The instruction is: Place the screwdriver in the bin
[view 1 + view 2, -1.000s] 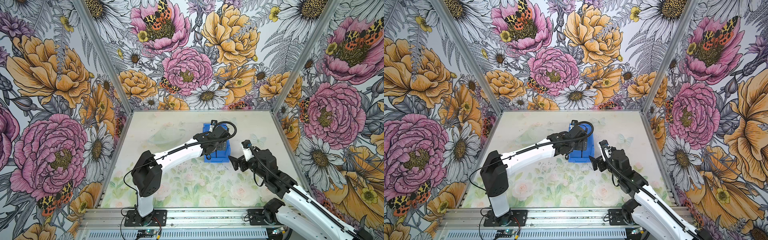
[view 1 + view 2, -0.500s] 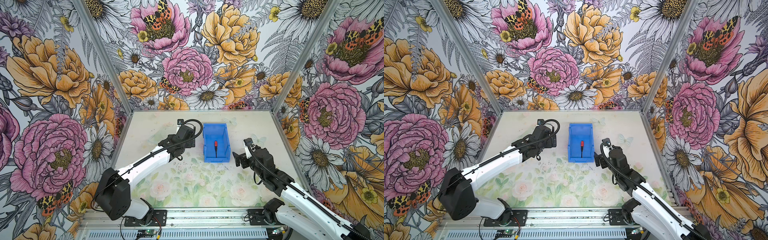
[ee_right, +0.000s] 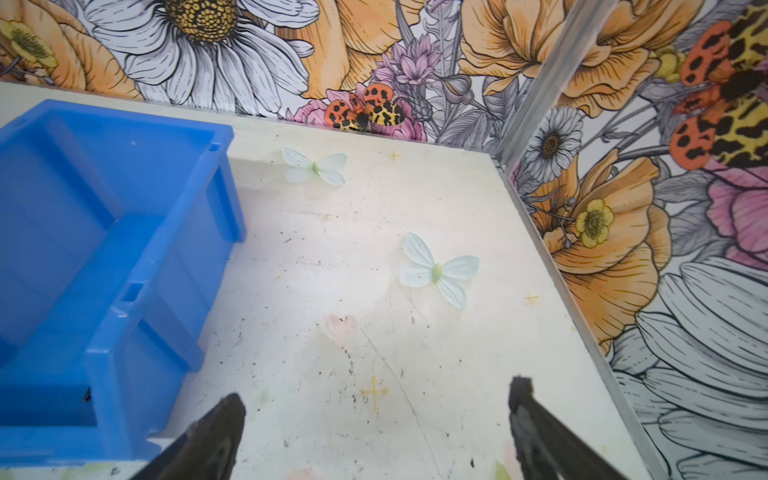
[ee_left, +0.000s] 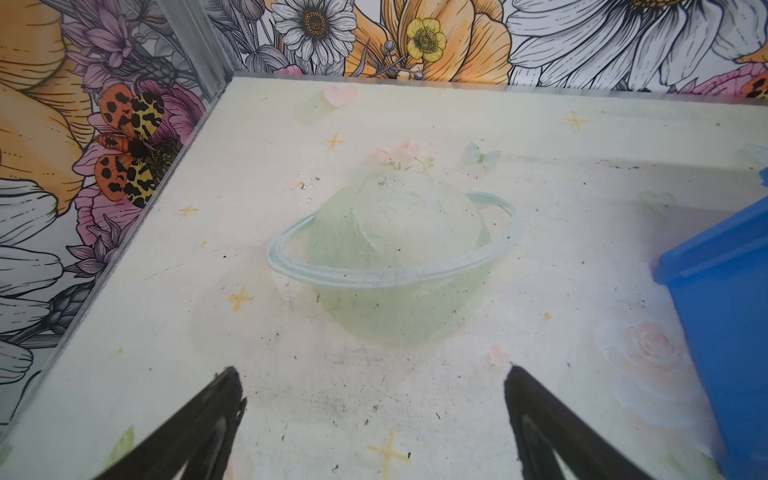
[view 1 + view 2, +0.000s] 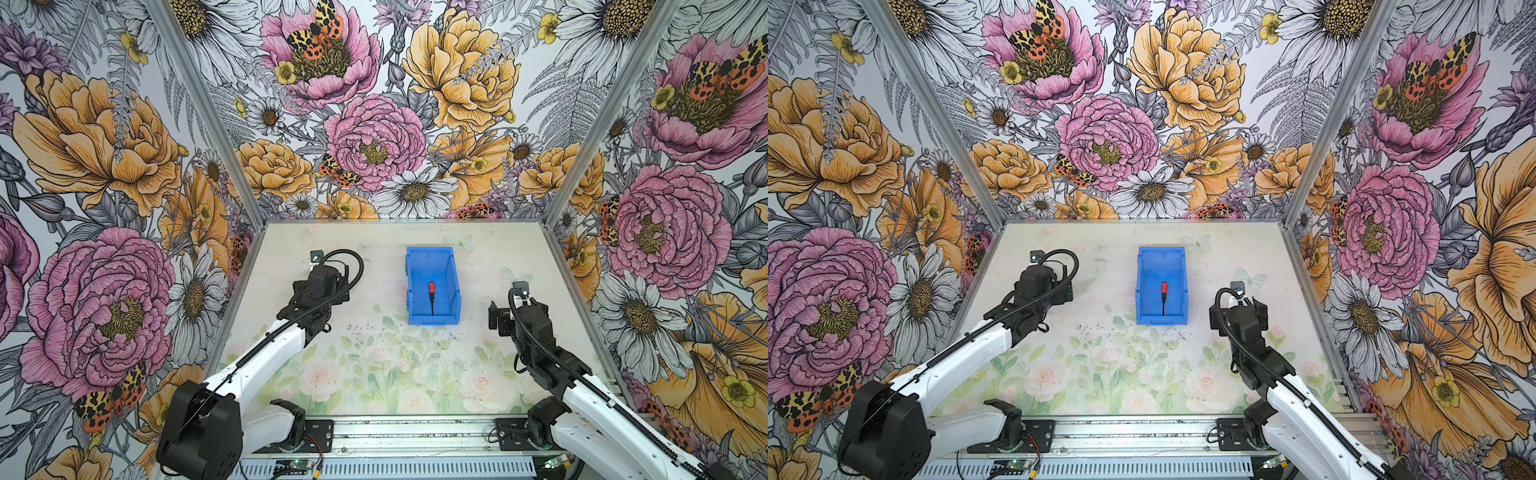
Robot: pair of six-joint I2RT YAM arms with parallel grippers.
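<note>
The blue bin stands open-topped at the middle back of the table in both top views. Inside it, on the floor, the screwdriver lies with its red handle toward the back wall and its dark shaft toward the front lip. My left gripper hovers left of the bin, open, with only bare table between its fingers. Right of the bin's front corner, my right gripper is also open and empty. The bin's side and rim show in the wrist views.
Floral walls with metal corner posts enclose the table on the left, back and right. The arm bases sit on a metal rail along the front edge. The table top carries a faded flower print and dark specks.
My left arm has pulled away from above the bin to its left side, uncovering the screwdriver lying inside. My right gripper has drawn back a little to the right.
</note>
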